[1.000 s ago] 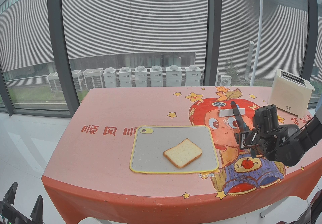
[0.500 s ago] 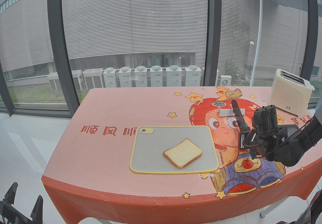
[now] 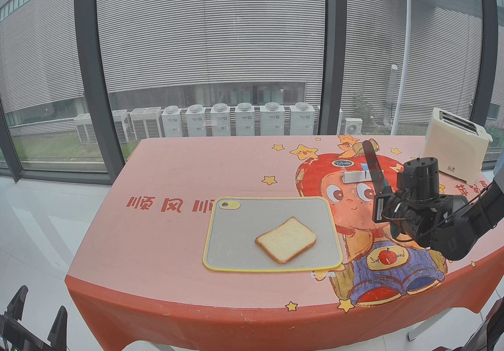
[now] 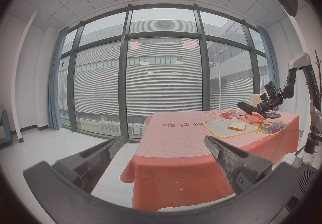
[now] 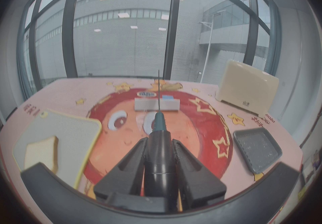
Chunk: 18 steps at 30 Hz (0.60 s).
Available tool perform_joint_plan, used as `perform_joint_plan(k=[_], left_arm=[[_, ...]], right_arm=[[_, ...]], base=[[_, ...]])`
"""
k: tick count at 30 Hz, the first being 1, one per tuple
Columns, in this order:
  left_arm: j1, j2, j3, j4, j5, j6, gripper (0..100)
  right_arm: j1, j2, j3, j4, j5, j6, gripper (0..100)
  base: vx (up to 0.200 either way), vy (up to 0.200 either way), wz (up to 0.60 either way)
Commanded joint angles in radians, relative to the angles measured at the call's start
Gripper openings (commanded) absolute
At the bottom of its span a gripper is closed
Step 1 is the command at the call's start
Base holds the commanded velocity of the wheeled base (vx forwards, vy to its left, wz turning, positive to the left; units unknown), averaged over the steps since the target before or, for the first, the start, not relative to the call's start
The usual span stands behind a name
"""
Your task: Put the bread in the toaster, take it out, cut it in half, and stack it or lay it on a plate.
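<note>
I judge this the cutting step: my right pincer (image 5: pixel 160 144) grips the black-handled knife (image 3: pixel 371 163) near the grey yellow-rimmed cutting board (image 3: pixel 236 231), where the pale square bread slice (image 3: pixel 286 239) lies flat, so next I must carry the blade over its middle.

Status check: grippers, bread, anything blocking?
Left gripper open, off the table. Right gripper shut on knife, right of board. Bread uncut on board. Nothing between knife and bread.
</note>
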State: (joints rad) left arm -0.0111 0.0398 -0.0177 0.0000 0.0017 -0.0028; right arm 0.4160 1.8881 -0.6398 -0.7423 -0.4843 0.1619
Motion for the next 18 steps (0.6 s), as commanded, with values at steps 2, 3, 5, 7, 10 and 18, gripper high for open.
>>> perform_joint_plan(k=[2,3,5,7,10,18], left_arm=[[0.000,0.000,0.018,0.000,0.000,0.000,100],[0.000,0.000,0.018,0.000,0.000,0.000,100],[0.000,0.000,0.018,0.000,0.000,0.000,100],[0.000,0.000,0.018,0.000,0.000,0.000,100],[0.000,0.000,0.018,0.000,0.000,0.000,100],[0.000,0.000,0.018,0.000,0.001,0.000,100]], right_arm=[[-0.005,-0.006,0.006,-0.006,0.001,-0.005,0],[-0.005,-0.007,0.006,-0.006,0.001,-0.005,0],[0.000,-0.017,0.008,-0.006,0.001,-0.005,0],[0.001,-0.026,0.011,-0.003,0.001,-0.005,0],[0.003,-0.041,0.012,0.001,0.001,-0.005,0],[0.014,-0.113,0.023,0.004,0.003,-0.016,0]], base=[[0.000,0.000,0.00],[0.000,0.000,0.00],[0.000,0.000,0.00],[0.000,0.000,0.00],[0.000,0.000,0.00],[0.000,0.000,0.00]])
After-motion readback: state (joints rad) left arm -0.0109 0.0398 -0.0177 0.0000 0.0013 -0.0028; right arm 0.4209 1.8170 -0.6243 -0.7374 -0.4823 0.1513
